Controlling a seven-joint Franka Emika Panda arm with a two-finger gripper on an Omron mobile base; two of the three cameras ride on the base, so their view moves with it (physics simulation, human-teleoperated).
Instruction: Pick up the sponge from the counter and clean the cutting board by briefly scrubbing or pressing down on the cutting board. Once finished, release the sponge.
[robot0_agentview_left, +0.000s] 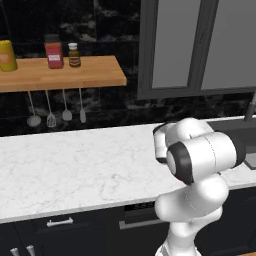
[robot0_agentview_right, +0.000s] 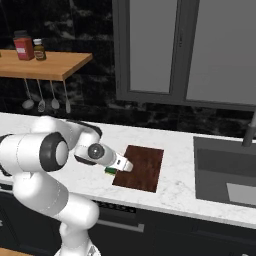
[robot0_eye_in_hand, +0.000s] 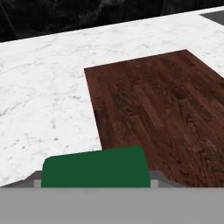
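White robot arm (robot0_agentview_right: 45, 170) with dark joints, seen in a rendered kitchen.

Glossy white shell throughout, built from rounded, bulbous segments stacked like smooth cylinders and spheres. Broad black bands ringing the joints, most plainly around the big drum-shaped segment (robot0_agentview_left: 202, 157) near the top. Round dark grey cap (robot0_agentview_right: 95, 151) with a small pale centre on the side of the wrist. Slim white hand section tapering toward the gripper (robot0_agentview_right: 123, 166). No cables, screws or lettering visible on the casing.

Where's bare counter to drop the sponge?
Free: counter between cutting board and sink; also the marble under the wall shelf. Crowded: the board's near-left edge, where the end effector holds the sponge.
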